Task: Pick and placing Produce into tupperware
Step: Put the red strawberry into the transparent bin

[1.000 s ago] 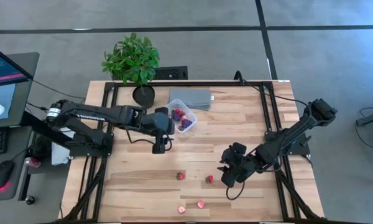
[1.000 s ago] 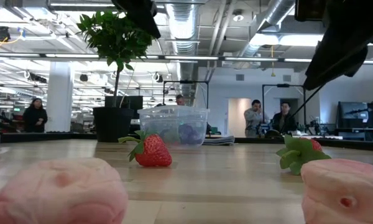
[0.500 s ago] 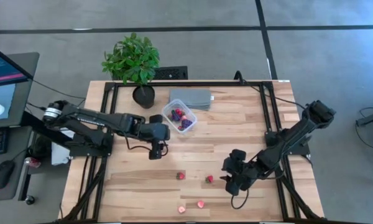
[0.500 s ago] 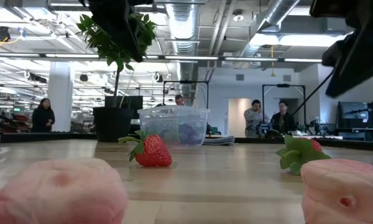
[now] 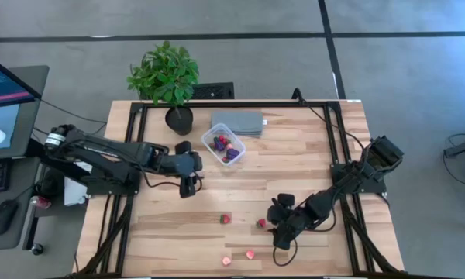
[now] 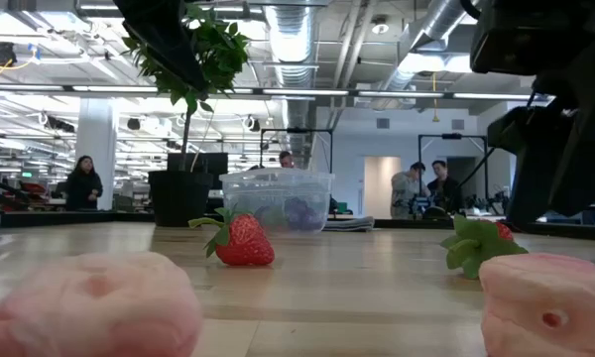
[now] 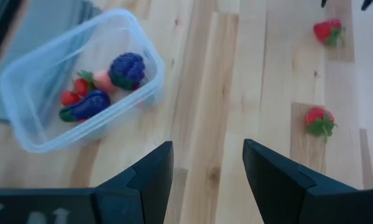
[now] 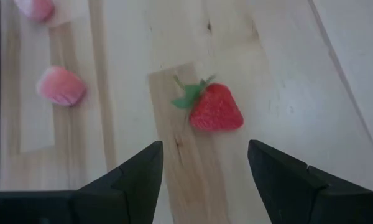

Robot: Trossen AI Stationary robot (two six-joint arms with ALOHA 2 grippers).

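The tupperware [image 5: 223,145] stands on the desk [image 5: 294,163] beside a grey slab [image 5: 238,122], with several fruit pieces inside. From above, the left gripper [image 5: 188,186] waits near it; the right gripper [image 5: 276,229] hangs by a strawberry [image 5: 260,223]. The left wrist view shows its fingers parted and empty. In the right wrist view the strawberry [image 8: 214,111] lies free between spread fingers.

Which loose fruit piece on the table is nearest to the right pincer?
The red strawberry just left of the right pincer. The other strawberry and the two pink pieces lie farther off.
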